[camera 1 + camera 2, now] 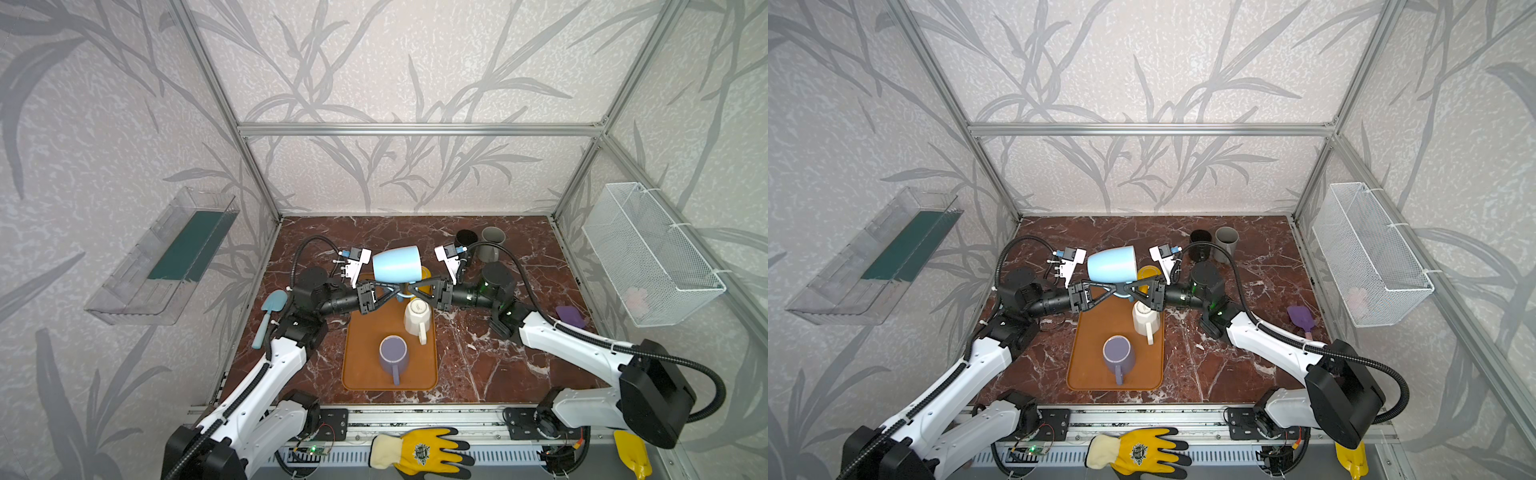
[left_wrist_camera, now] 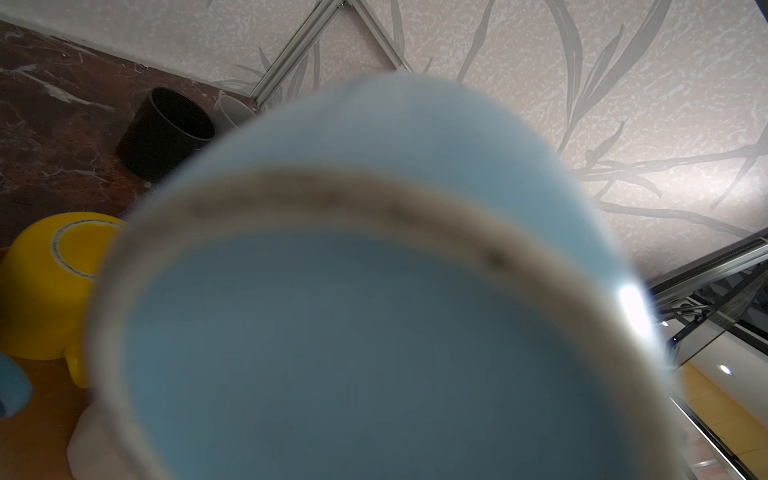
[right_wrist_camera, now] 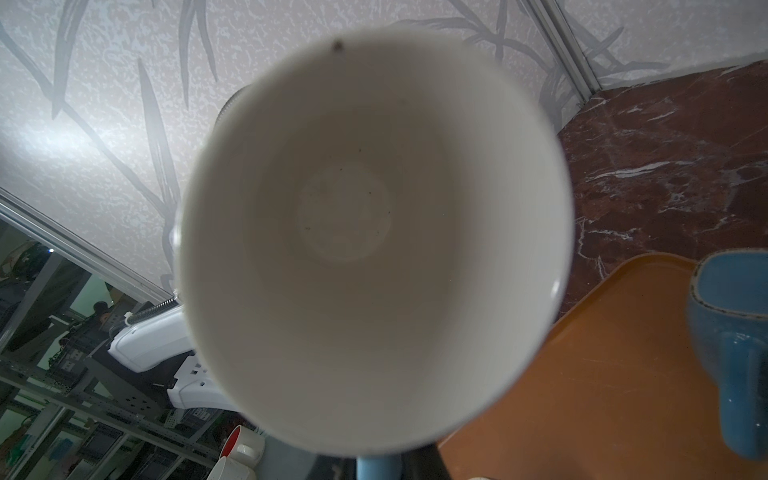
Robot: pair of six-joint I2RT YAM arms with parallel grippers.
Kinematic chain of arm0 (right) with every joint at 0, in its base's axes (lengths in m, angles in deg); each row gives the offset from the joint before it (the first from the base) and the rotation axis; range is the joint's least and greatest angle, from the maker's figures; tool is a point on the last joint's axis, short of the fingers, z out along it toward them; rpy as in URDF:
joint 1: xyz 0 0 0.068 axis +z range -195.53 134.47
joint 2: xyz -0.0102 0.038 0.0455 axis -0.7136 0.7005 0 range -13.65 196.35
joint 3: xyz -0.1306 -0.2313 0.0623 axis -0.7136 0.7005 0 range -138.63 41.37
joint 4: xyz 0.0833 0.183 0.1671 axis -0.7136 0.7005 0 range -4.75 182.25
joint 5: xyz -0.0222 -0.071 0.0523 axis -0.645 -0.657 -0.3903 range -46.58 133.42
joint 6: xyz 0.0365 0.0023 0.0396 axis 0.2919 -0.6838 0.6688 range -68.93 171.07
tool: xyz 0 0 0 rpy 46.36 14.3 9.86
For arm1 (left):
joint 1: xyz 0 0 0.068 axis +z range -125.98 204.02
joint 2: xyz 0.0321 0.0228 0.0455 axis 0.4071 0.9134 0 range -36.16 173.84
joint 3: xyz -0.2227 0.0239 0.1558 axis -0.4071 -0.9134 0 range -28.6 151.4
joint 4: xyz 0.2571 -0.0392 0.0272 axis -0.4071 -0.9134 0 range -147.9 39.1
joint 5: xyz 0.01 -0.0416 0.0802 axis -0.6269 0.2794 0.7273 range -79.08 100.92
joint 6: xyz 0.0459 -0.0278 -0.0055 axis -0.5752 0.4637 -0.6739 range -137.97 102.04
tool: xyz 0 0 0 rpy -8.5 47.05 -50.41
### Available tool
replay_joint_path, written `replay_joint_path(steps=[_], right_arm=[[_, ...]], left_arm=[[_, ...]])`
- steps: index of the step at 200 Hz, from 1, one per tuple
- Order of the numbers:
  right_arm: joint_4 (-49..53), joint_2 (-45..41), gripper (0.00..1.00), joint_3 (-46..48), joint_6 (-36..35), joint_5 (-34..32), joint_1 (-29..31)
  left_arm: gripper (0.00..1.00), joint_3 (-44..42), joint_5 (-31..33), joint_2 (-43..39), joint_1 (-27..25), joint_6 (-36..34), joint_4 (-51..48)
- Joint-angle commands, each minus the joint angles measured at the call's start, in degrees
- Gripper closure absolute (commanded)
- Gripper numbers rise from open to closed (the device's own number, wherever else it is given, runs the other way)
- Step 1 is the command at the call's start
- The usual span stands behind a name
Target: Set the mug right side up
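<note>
Stretched level toward the middle from either side, with left gripper (image 1: pixel 390 291) pinched shut and right gripper (image 1: pixel 415 289) clamped on the handle (image 3: pixel 378 467) under the mug (image 1: pixel 397 264), tipped sideways above the tray (image 1: pixel 365 357).

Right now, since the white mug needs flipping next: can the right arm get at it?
Probably not yet: the right hand is shut on the handle of the light blue mug. The white mug stands uncovered on the tray close by; once freed, reach looks easy.
</note>
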Motion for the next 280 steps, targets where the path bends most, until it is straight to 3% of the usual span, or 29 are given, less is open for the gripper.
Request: replay_joint_path(steps=[1, 53, 90, 116, 162, 182, 280], right_arm=[[-3.2, -1.8, 1.0, -2.2, -0.7, 2.3, 0.6], [-4.8, -1.4, 1.0, -2.2, 1.5, -0.4, 1.1], [-9.2, -0.4, 0.79, -2.0, 3.8, -2.2, 1.6], [-10.0, 0.4, 0.76, -2.2, 4.3, -2.7, 1.7], [-12.6, 1.9, 0.75, -2.5, 5.8, -2.9, 1.8], [-13.4, 2.4, 0.81, -2.9, 6.1, -2.7, 1.9], [-14.0, 3.5, 0.79, -4.7, 6.5, -2.3, 2.1]], left_arm=[[0.85, 2.2, -0.4, -0.8, 0.1, -1.8, 1.8], [0.92, 2.0, -1.7, 0.4, 0.1, -1.0, 3.7], [0.94, 1.1, -2.5, 0.7, 0.0, 0.7, 6.8], [0.96, 1.0, -2.8, 0.1, -0.1, 0.7, 6.9], [0.96, 0.8, -2.7, -0.3, -0.1, 0.7, 7.1], [0.96, 0.6, -2.7, -0.5, -0.1, 0.6, 7.2], [0.97, 0.1, -2.7, -0.7, -0.3, 1.7, 8.7]])
